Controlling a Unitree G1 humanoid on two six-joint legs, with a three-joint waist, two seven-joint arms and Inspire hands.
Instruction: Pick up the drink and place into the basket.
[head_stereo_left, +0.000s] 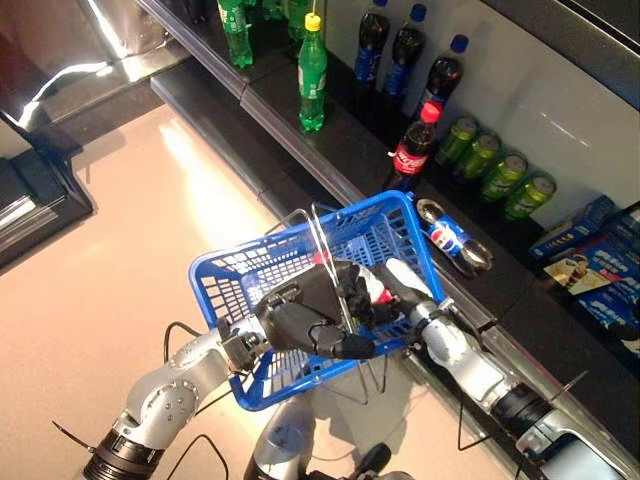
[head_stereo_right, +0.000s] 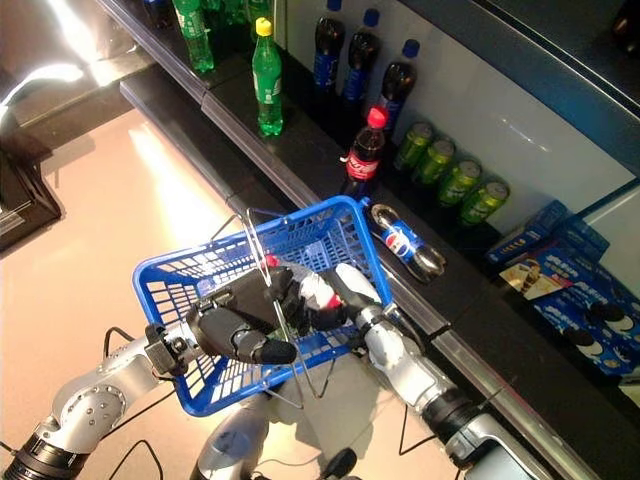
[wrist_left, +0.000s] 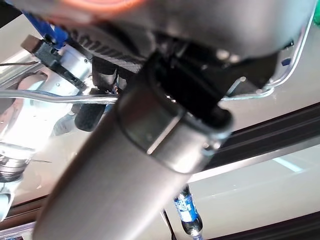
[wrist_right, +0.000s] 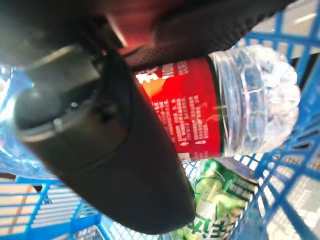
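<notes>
My right hand (wrist_right: 115, 150) is curled round a clear bottle with a red label (wrist_right: 200, 112), holding it inside the blue basket (head_stereo_left: 225, 275) above a green can (wrist_right: 220, 200). My left hand (head_stereo_left: 310, 320) seems clenched on the basket's wire handle (head_stereo_left: 325, 240), though its fingers show poorly. Only the release is left, I judge.

A glossy pale floor (head_stereo_left: 90, 300) catches bright streaks of light. Along it runs a dark shelf (head_stereo_left: 330, 130) backed by a white wall (head_stereo_left: 560, 110), with dark furniture (head_stereo_left: 30, 190) at the far left.
</notes>
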